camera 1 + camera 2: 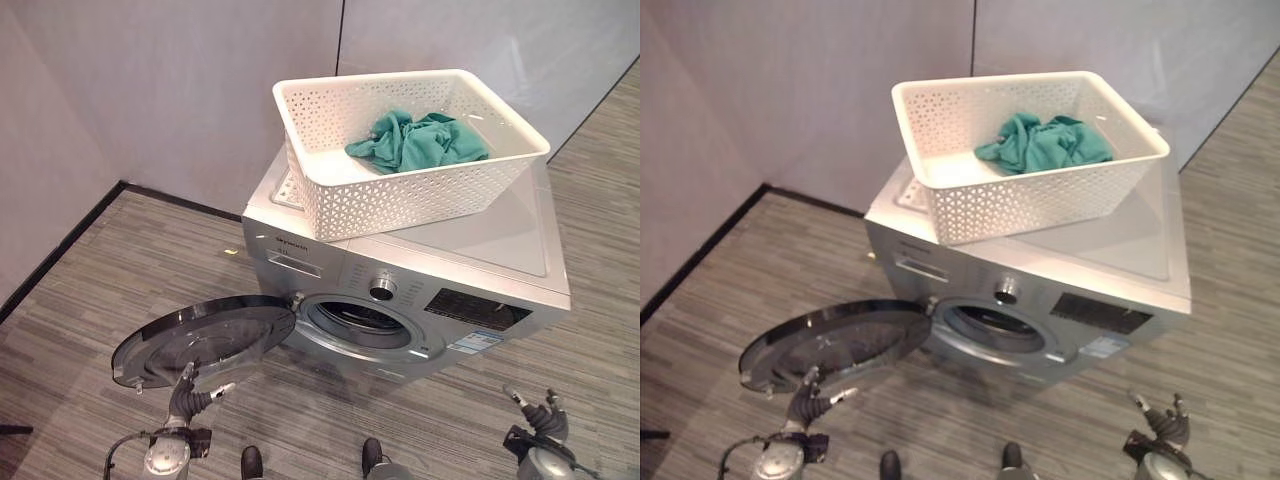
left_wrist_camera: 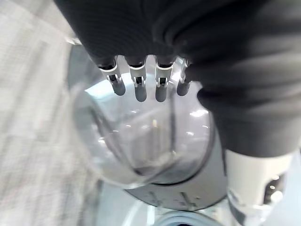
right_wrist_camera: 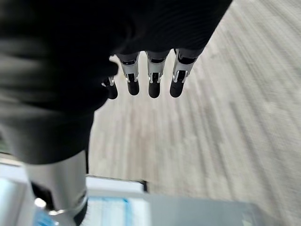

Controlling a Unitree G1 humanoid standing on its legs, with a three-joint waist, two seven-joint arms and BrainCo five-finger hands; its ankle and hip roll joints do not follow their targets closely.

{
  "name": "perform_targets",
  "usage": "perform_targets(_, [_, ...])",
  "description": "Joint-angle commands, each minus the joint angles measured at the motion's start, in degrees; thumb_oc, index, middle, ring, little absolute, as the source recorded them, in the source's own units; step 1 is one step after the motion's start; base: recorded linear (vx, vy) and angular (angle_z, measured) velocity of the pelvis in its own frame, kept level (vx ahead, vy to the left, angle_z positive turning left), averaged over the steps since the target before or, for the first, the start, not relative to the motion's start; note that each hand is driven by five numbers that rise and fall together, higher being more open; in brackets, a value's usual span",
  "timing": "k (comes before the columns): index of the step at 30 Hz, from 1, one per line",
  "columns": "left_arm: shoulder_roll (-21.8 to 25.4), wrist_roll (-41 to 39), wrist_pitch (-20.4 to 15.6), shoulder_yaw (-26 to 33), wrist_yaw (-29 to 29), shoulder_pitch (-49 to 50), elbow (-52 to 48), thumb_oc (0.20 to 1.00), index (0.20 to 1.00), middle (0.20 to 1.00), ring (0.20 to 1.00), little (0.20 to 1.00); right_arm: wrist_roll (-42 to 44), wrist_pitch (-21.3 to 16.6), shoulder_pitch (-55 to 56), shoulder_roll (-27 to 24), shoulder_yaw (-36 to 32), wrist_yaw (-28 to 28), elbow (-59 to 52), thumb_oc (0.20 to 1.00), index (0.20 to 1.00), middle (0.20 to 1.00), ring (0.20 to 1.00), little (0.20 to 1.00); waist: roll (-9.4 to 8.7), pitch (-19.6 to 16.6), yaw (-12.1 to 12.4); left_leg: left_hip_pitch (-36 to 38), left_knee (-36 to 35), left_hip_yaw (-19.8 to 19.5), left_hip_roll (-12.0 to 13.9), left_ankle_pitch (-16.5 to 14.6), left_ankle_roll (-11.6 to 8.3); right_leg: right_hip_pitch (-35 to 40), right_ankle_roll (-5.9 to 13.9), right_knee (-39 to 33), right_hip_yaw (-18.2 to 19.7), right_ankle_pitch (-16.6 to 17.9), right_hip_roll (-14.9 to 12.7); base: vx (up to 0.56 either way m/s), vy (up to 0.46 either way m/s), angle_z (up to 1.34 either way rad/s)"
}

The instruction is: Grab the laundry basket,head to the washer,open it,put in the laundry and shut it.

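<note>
Washer drum mouth (image 1: 358, 322) unobstructed, open door (image 1: 200, 342) swung left, basket (image 1: 405, 150) on top

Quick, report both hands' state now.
Left hand: open, fingers straight, holding nothing, by the round glass washer door.
Right hand: open, fingers straight, holding nothing, over the grey striped floor.

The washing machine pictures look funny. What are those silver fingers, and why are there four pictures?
A walking robot took them. Two pictures come from cameras in its head, looking down. Two come from cameras on its wrists, very close. The silver fingers are its left hand and right hand; both are open and hold nothing. The washing machine has its round door swung open beside the left hand. A white basket sits on top of the machine, and a green cloth lies inside it, waiting to be washed.
</note>
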Motion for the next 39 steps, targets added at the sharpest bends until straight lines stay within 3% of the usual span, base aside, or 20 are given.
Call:
perform_targets(1, [-2.0,2.3,-0.6,2.5,1.2,-2.6,-0.6,1.0,1.0,1.0,1.0,1.0,-2.6,-2.0,-0.9,-6.2,-8.4,-7.2,-8.8,1.0,1.0,1.0,1.0,1.0,2.64,2.8,0.7,4.3,8.4,0.7,-0.2,-14.0,4.05,-2.6,3.66,4.9,3.5,-0.1,-1.9,0.02,0.224,-0.4])
perform_targets(3, [-2.8,1.9,0.1,2.9,1.0,-2.6,-0.8,1.0,1.0,1.0,1.0,1.0,-8.4,-0.7,0.9,-6.2,-11.6,-10.8,-17.6,1.0,1.0,1.0,1.0,1.0,2.73,1.9,0.6,5.0,8.2,0.4,-1.6,-15.0,5.47,-3.2,4.5,5.8,4.0,0.5,-3.0,0.03,0.277,-0.29])
perform_targets(4, [-3.2,2.0,0.3,2.5,0.7,-3.2,-1.2,1.0,1.0,1.0,1.0,1.0,-15.4,0.3,1.1,-6.9,-14.6,-14.4,-25.5,1.0,1.0,1.0,1.0,1.0,2.63,1.4,0.5,5.3,8.3,-0.2,-3.2,-15.6,6.99,-4.4,4.53,9.4,4.9,0.2,-3.7,0.03,0.251,-0.17])
perform_targets(10, [-3.6,5.1,0.9,0.0,-0.5,-5.2,-0.6,1.0,1.0,1.0,1.0,1.0,-25.8,0.8,-3.9,-12.6,-17.9,-17.0,-39.8,1.0,1.0,1.0,1.0,1.0,2.59,2.2,-0.3,5.0,11.7,-3.0,-6.3,-18.2,10.47,-9.6,3.08,22.0,11.1,-0.3,-1.9,0.0,0.173,0.04])
perform_targets(13, [-3.5,4.8,0.5,-0.2,-0.6,-6.0,-0.2,1.0,1.0,1.0,1.0,1.0,-26.4,0.3,-7.5,-17.7,-17.8,-15.9,-44.3,1.0,1.0,1.0,1.0,1.0,2.39,1.9,-0.2,5.1,11.3,-3.7,-6.7,-18.0,10.26,-10.6,3.07,17.1,14.0,-1.2,-0.2,0.04,0.025,0.17])
perform_targets(18, [-2.8,5.4,0.4,-1.5,-0.3,-7.3,0.1,1.0,1.0,1.0,1.0,1.0,-20.7,-0.9,-12.8,-26.3,-14.0,-10.5,-44.8,1.0,1.0,1.0,1.0,1.0,0.56,1.9,0.3,5.0,11.4,-5.3,-6.6,-18.2,9.0,-11.1,3.93,7.8,18.6,0.3,-0.1,0.05,-0.078,0.2])
perform_targets(19, [-3.0,5.2,0.5,-2.5,-1.0,-7.6,0.6,1.0,1.0,1.0,1.0,1.0,-17.5,-0.7,-14.1,-31.0,-11.5,-6.2,-44.6,1.0,1.0,1.0,1.0,1.0,-1.2,1.3,0.8,5.4,10.8,-7.2,-6.6,-17.8,8.0,-9.8,3.88,7.3,20.5,0.1,0.0,0.09,-0.145,0.27])
perform_targets(22, [-3.3,3.6,1.1,-3.5,-2.0,-6.7,0.6,1.0,1.0,1.0,1.0,1.0,-11.5,-0.6,-17.7,-36.3,-6.4,-0.9,-44.4,1.0,1.0,1.0,1.0,1.0,-2.52,-0.4,1.5,6.3,9.1,-8.2,-4.8,-16.6,6.72,-9.3,3.47,7.0,19.5,1.1,0.6,0.12,-0.192,0.38])
perform_targets(27, [-2.8,1.3,1.3,-6.2,-4.3,-6.4,0.3,1.0,1.0,1.0,1.0,1.0,-2.1,1.3,-29.2,-48.8,6.2,8.5,-41.2,1.0,1.0,1.0,1.0,1.0,-3.25,-1.8,2.2,7.6,6.0,-9.4,-1.3,-13.3,4.24,-7.4,2.24,5.2,16.3,0.1,1.9,0.1,-0.149,0.22])
perform_targets(30, [-1.9,0.5,1.1,-7.9,-5.8,-6.3,0.3,1.0,1.0,1.0,1.0,1.0,1.7,2.1,-41.8,-57.8,17.9,13.8,-38.0,1.0,1.0,1.0,1.0,1.0,-3.76,-2.3,2.6,7.9,4.4,-9.9,0.6,-10.9,2.85,-6.9,1.5,4.7,15.2,-0.6,2.8,0.07,-0.114,0.15])
perform_targets(31, [-1.9,0.1,1.0,-8.1,-6.2,-6.2,0.1,1.0,1.0,1.0,1.0,1.0,2.5,2.2,-47.0,-60.0,22.9,14.5,-36.4,1.0,1.0,1.0,1.0,1.0,-3.77,-2.4,2.5,8.0,4.1,-9.9,1.1,-10.5,2.59,-6.8,1.29,4.7,14.9,-0.9,3.1,0.08,-0.145,0.02])
perform_targets(32, [-0.7,-0.8,0.6,-9.6,-7.5,-6.1,0.0,1.0,1.0,1.0,1.0,1.0,4.1,3.2,-60.8,-62.9,36.5,18.0,-32.0,1.0,1.0,1.0,1.0,1.0,-4.66,-2.4,3.2,8.0,3.4,-10.1,2.3,-8.9,1.76,-6.8,0.86,4.9,13.9,-1.6,3.9,0.06,-0.108,0.0])
perform_targets(34, [-0.5,-1.5,0.5,-9.6,-7.9,-5.9,-0.1,1.0,1.0,1.0,1.0,1.0,4.9,3.8,-70.9,-63.0,45.9,18.4,-28.8,1.0,1.0,1.0,1.0,1.0,-4.76,-2.6,3.0,8.0,2.9,-10.2,2.8,-8.3,1.41,-6.8,0.71,5.0,13.5,-1.8,4.1,0.04,-0.083,-0.01])
perform_targets(36, [-0.3,-2.7,0.4,-9.7,-8.9,-5.5,-0.4,1.0,1.0,1.0,1.0,1.0,5.9,5.0,-89.3,-61.0,63.5,20.3,-21.7,1.0,1.0,1.0,1.0,1.0,-4.21,-2.6,2.7,7.8,2.0,-10.4,3.7,-6.6,0.68,-7.1,0.36,5.5,12.4,-2.7,4.7,0.04,-0.085,-0.04])
perform_targets(39, [0.3,-4.1,0.2,-10.5,-9.9,-5.6,-0.2,1.0,1.0,1.0,1.0,1.0,5.6,6.1,-104.1,-55.7,75.7,21.7,-8.9,1.0,1.0,1.0,1.0,1.0,-3.35,-2.4,3.0,6.9,0.0,-11.4,5.0,-3.6,-0.26,-7.9,-0.07,6.9,10.2,-3.9,5.2,0.02,-0.095,0.25])
